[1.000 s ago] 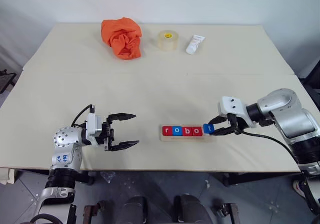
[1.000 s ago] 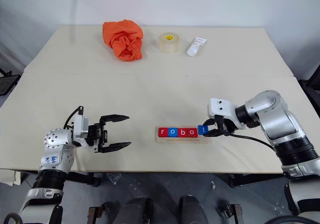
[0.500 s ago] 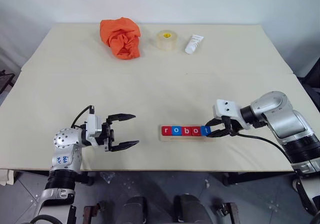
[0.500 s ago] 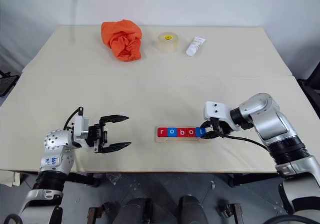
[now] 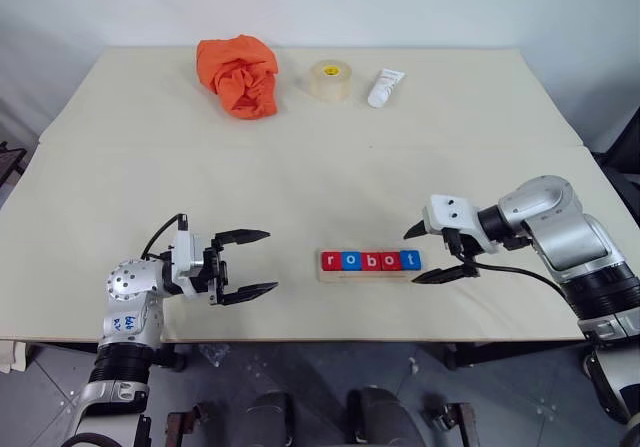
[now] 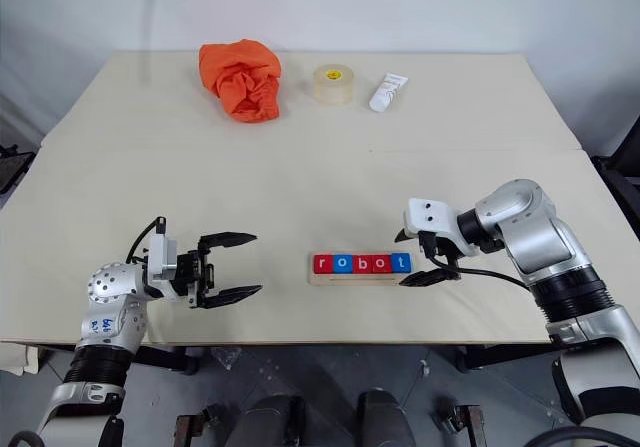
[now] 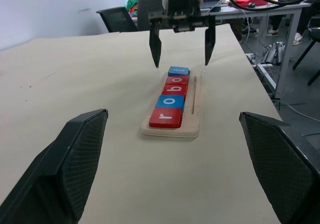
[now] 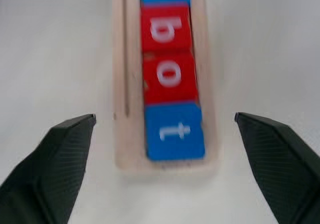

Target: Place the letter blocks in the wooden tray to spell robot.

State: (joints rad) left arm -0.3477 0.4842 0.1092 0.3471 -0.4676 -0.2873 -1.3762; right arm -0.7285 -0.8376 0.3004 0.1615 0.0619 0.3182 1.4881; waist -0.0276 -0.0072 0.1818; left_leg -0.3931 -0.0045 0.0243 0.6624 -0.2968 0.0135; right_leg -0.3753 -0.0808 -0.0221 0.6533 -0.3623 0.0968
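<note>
I see all five letter blocks (image 5: 370, 260) seated in the wooden tray (image 5: 369, 275), spelling robot; both my grippers' jaws stand open, empty. Nothing left.

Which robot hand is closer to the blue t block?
The right hand. It sits open just past the tray's end, right beside the blue t block, not touching it. The left hand is open too, farther off beyond the r end of the row.

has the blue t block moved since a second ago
Yes. The blue t block now lies flat in the wooden tray, at its right end beside the red o; a second ago it was tilted over that end, held in the right gripper.
</note>
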